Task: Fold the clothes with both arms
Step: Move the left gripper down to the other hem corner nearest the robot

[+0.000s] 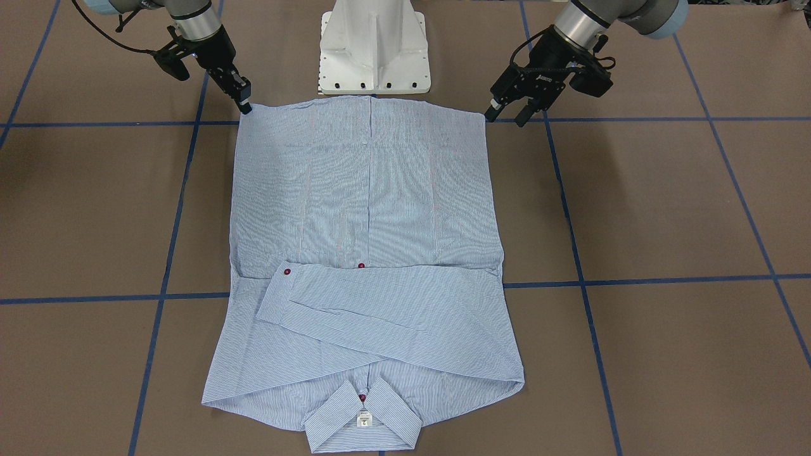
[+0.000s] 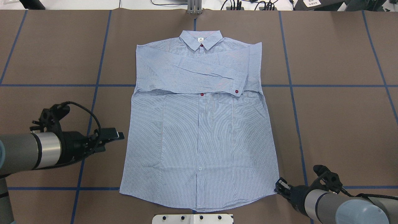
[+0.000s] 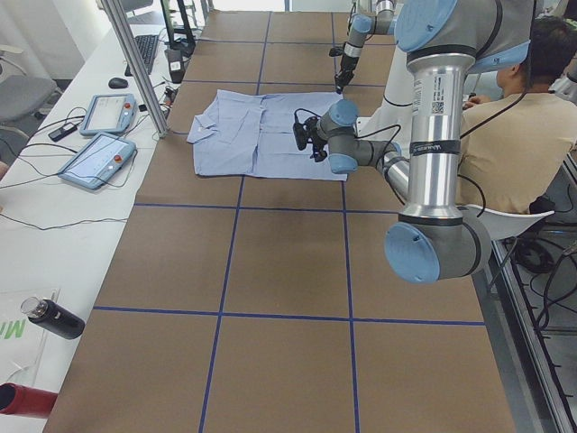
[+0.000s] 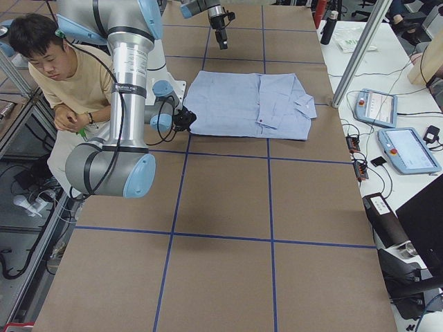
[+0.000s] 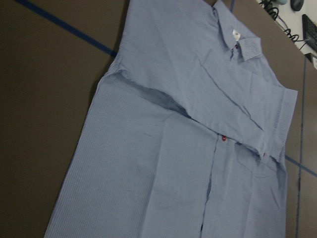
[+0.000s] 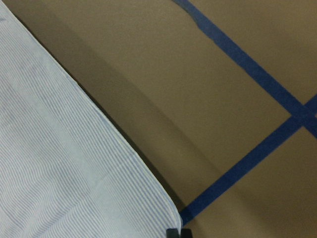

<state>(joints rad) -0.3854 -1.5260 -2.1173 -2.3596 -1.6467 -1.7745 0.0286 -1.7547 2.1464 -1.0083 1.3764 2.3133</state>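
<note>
The light blue striped shirt (image 1: 367,209) lies flat, front up, on the brown table. Both sleeves are folded across the chest and the collar (image 2: 201,39) points away from the robot. The shirt also shows in the left wrist view (image 5: 173,148) and the right wrist view (image 6: 59,173). My left gripper (image 1: 507,118) is open and empty, held above the table just outside the hem corner on its side (image 2: 113,138). My right gripper (image 1: 246,107) looks shut, its tip at the other hem corner (image 2: 278,185). Its dark fingertips (image 6: 178,232) pinch that corner.
The white pedestal base (image 1: 374,50) stands just behind the hem. Blue tape lines (image 1: 665,278) cross the table. An operator (image 4: 62,69) sits behind the robot. A metal post (image 3: 135,63), two teach pendants (image 3: 99,158) and a bottle (image 3: 54,317) line the far table side.
</note>
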